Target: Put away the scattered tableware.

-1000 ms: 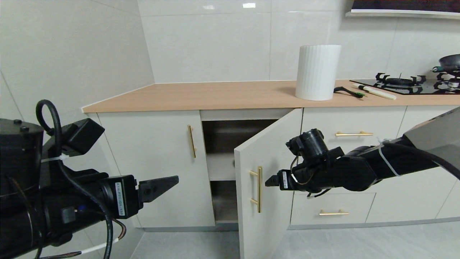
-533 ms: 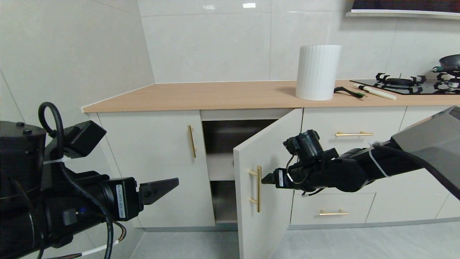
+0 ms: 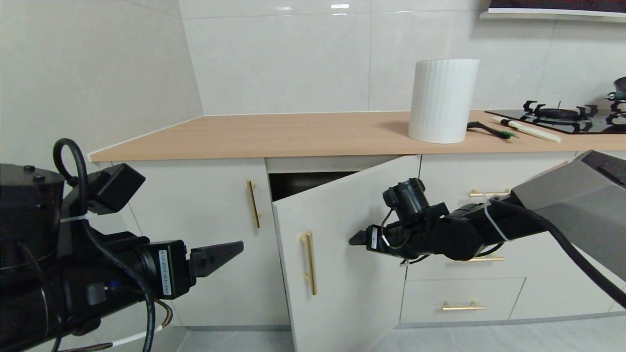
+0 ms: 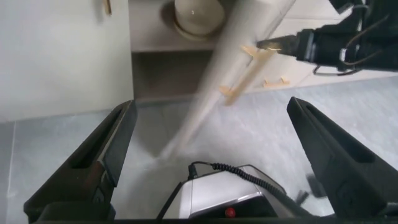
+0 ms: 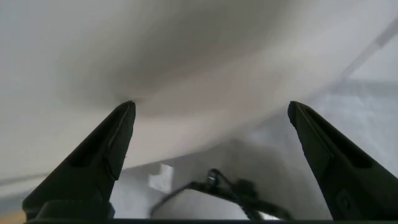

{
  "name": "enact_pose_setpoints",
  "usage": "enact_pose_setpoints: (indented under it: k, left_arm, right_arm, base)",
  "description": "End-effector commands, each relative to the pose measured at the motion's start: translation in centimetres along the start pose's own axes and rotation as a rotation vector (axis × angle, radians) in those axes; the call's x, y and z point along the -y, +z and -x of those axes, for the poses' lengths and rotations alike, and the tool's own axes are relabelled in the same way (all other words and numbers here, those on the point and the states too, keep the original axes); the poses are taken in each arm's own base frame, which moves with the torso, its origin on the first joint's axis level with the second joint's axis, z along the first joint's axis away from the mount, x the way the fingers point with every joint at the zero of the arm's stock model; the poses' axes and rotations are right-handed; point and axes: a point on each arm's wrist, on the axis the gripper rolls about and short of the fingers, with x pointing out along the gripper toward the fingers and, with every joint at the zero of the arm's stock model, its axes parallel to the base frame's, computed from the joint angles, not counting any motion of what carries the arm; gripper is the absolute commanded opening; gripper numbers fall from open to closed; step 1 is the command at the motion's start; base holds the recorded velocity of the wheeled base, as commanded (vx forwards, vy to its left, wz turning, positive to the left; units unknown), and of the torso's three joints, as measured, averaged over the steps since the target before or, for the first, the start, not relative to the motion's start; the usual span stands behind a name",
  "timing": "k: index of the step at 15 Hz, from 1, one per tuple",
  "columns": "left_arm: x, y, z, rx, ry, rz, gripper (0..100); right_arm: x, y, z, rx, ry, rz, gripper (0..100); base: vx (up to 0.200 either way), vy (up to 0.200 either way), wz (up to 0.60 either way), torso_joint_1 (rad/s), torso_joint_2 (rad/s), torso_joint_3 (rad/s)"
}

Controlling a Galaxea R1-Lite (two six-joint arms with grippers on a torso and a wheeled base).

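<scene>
A half-open white cabinet door (image 3: 342, 234) with a brass handle (image 3: 309, 262) stands below the wooden counter (image 3: 274, 134). My right gripper (image 3: 353, 239) is open, its tips up against the door's front face, which spans the space between the fingers (image 5: 210, 106). My left gripper (image 3: 239, 247) hangs open and empty at the lower left, away from the cabinet (image 4: 210, 104). Stacked pale bowls (image 4: 198, 15) sit on the shelf inside. On the counter lie a black-handled utensil (image 3: 489, 129) and a cream one (image 3: 528, 131).
A tall white ribbed canister (image 3: 444, 100) stands on the counter beside the utensils. A gas hob (image 3: 557, 115) lies at the far right. Drawers with brass handles (image 3: 462, 307) sit right of the door. Grey floor (image 4: 261, 143) is free below.
The cabinet door has swung further toward shut, with my right gripper moving left against it. The head camera has shifted too. My left arm has moved as well.
</scene>
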Motion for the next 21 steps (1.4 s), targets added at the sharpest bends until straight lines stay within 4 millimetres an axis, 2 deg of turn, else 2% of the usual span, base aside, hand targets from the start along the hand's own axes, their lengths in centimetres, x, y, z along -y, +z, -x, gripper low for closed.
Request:
enact_pose_setpoints:
  k: [1, 8, 12, 21]
  left_arm:
    - [0.0, 0.0, 0.0, 0.003, 0.001, 0.003, 100]
    - [0.0, 0.1, 0.1, 0.009, -0.002, 0.004, 100]
    - [0.0, 0.1, 0.1, 0.008, -0.001, 0.004, 100]
    - [0.0, 0.1, 0.1, 0.009, -0.002, 0.004, 100]
  right_arm:
    - [-0.4, 0.7, -0.3, 0.021, 0.016, -0.064, 100]
    - [-1.8, 2.9, -2.8, 0.098, 0.066, -0.347, 100]
    - [-1.7, 3.5, -5.1, 0.195, -0.004, -0.4, 100]
    - [-1.1, 4.7, -5.8, 0.266, -0.029, -0.458, 100]
  base:
    - [0.0, 0.0, 0.0, 0.0, 0.0, 0.0]
    - [0.0, 0.0, 0.0, 0.0, 0.0, 0.0]
    - [0.0, 0.0, 0.0, 0.0, 0.0, 0.0]
    - [0.0, 0.0, 0.0, 0.0, 0.0, 0.0]
